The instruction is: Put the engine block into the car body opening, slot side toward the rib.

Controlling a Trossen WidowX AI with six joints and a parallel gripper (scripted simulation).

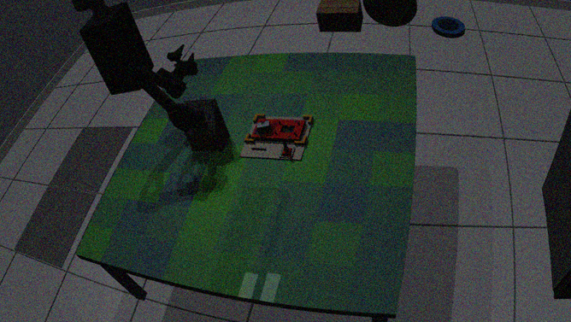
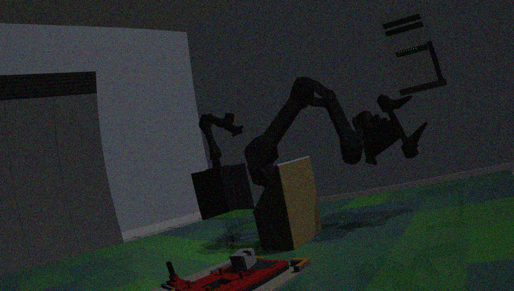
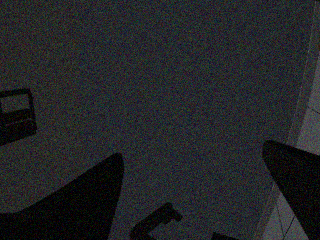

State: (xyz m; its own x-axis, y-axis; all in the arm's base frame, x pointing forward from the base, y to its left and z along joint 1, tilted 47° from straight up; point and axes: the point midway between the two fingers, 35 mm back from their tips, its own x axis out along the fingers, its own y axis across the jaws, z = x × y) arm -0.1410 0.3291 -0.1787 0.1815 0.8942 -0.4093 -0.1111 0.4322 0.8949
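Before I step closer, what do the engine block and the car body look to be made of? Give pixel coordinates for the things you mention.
Engine block [image 1: 262,124] [image 2: 243,260]: perhaps grey plastic or painted metal; plain, even grey faces.
Car body [image 1: 276,131] [image 2: 230,277]: probably plastic, judging by its uniform red colour.
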